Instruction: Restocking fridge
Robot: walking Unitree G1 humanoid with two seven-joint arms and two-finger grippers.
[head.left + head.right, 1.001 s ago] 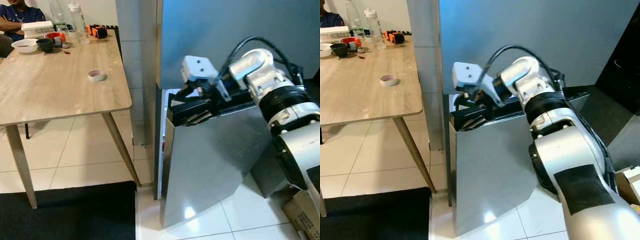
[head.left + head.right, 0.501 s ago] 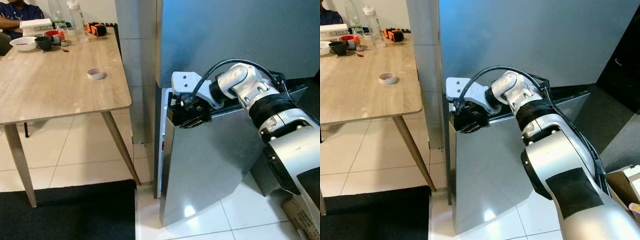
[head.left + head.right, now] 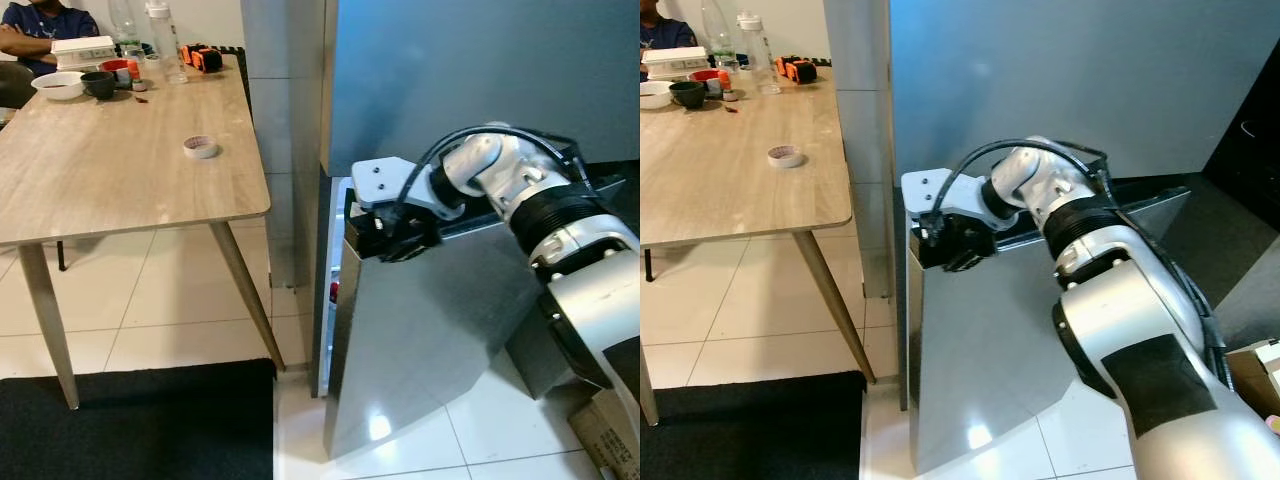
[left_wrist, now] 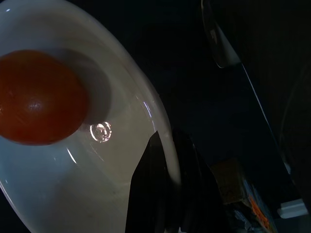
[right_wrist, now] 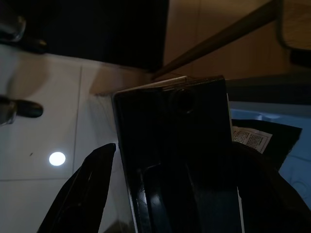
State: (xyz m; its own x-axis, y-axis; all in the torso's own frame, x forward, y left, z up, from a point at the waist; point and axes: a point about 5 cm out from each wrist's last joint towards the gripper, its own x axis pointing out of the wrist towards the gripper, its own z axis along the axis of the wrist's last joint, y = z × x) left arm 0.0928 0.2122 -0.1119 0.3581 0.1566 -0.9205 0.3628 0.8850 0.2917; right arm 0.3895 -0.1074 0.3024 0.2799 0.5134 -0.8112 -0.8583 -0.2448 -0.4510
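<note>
Head stereo pair looks down, sharing fridge door and table; wrist cams sit close, dark.

Right arm stretched forward, right gripper jaws straddling a panel's top edge

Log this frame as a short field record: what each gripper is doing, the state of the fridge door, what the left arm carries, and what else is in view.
right gripper: at the top corner of the lower fridge door, fingers straddling its edge
lower fridge door: ajar, a gap at its edge
left gripper: holds a white plate by its rim
on plate: one orange-red round fruit
wooden table: tape roll, bowls, bottles
person: seated at the table's far end
</note>
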